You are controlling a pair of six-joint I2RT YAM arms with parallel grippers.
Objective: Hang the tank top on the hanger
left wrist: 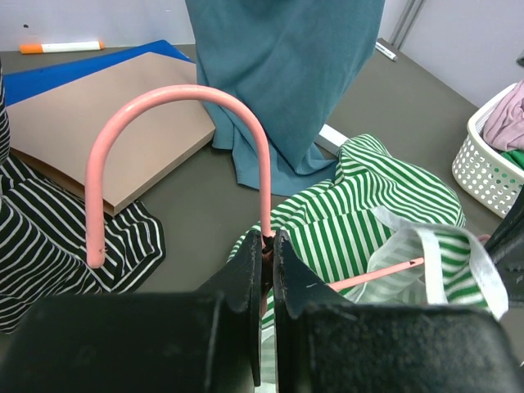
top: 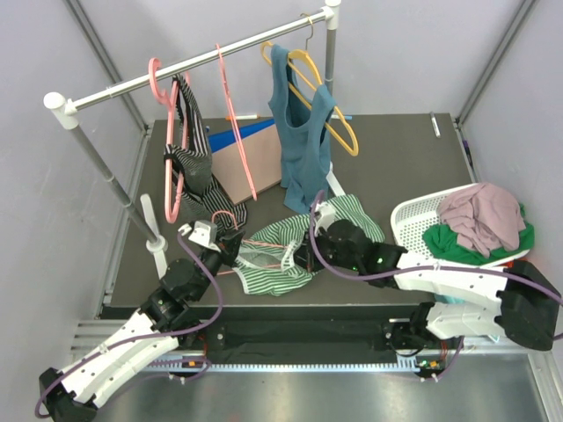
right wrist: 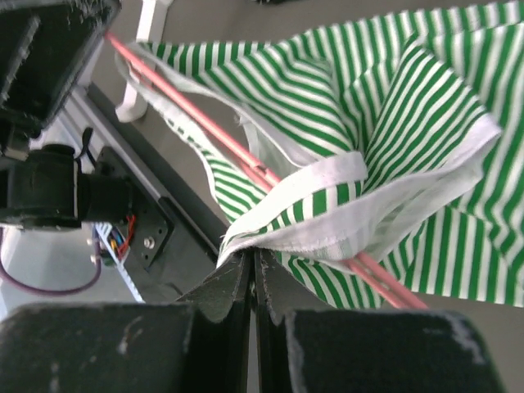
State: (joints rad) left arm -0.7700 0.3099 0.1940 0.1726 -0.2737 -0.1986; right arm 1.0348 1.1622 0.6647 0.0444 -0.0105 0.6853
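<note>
The green-and-white striped tank top lies bunched on the dark table between the two arms. The thin pink hanger is partly inside it; its hook stands up in the left wrist view and its bars run under the fabric in the right wrist view. My left gripper is shut on the hanger's neck just below the hook. My right gripper is shut on the tank top's white-trimmed edge, right beside the hanger bars.
A rail at the back carries a teal tank top on a yellow hanger, a black-and-white striped garment and spare pink hangers. A brown board lies under them. A white basket of clothes stands at the right.
</note>
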